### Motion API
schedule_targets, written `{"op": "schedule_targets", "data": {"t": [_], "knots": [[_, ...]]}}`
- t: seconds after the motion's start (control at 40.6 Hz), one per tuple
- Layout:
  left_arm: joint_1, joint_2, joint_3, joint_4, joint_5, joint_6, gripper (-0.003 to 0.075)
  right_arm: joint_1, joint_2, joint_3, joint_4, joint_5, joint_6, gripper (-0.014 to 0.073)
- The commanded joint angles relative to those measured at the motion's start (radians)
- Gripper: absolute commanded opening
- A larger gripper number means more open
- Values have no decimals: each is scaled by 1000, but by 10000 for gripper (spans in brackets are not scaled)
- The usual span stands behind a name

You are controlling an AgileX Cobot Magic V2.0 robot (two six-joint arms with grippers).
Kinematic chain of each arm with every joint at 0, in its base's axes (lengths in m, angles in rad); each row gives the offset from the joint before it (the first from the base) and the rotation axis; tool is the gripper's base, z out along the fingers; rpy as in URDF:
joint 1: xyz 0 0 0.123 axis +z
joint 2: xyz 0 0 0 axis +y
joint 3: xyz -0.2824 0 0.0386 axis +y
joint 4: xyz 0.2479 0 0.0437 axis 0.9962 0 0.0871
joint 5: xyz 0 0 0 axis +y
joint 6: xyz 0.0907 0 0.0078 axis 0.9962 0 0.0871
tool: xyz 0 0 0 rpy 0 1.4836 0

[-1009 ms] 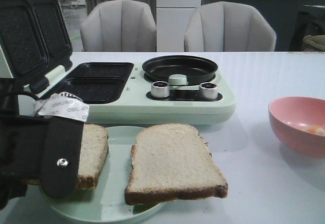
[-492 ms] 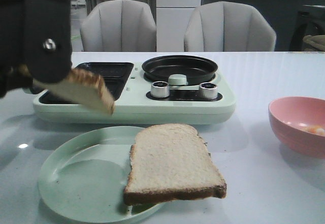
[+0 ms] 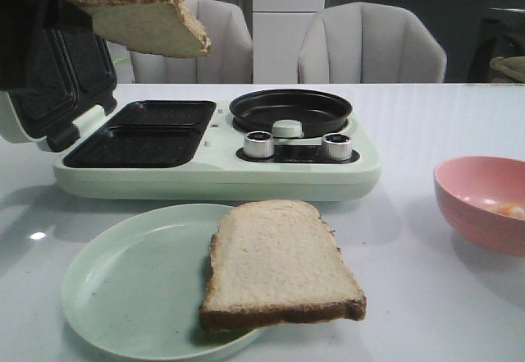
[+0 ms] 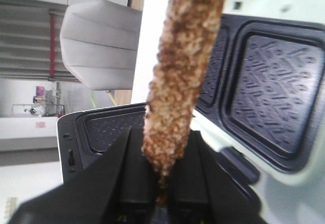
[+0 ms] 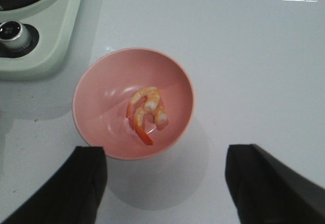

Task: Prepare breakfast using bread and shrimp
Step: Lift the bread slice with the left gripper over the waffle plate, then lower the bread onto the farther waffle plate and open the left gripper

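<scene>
Front view, largest first: the breakfast maker sits on the surface with its lid open at 9 o'clock. My left claw is clamped on one bread slice, held above the grill wells; next I judge it needs lowering flat into one. The second slice lies on the plate. My right claw hangs wide open, empty, above the shrimp in the pink bowl.

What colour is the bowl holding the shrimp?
Pink; the bowl shows best in the right wrist view, shrimp inside.
</scene>
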Motion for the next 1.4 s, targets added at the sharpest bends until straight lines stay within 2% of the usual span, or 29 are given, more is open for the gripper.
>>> {"op": "schedule_targets", "data": {"t": [0.0,0.197,0.542,0.714,1.009,1.206,1.378], "knots": [[75,51,-126,43,-33,-18,101,-6,-1,-36,0,-70,-2,591],[159,231,-323,43,-62,-18,101,-6,-1,-36,0,-70,-2,591],[232,561,-619,43,-64,-18,101,-6,-1,-36,0,-70,-2,591],[253,646,-651,43,-103,-18,101,-6,-1,-36,0,-70,-2,591],[255,656,-643,43,-120,-18,112,-6,-1,-36,0,-70,-2,591],[255,634,-568,43,-106,-18,239,-6,-1,-36,0,-70,-2,591],[255,558,-498,43,-134,-18,459,-6,-1,-36,0,-70,-2,591]]}}
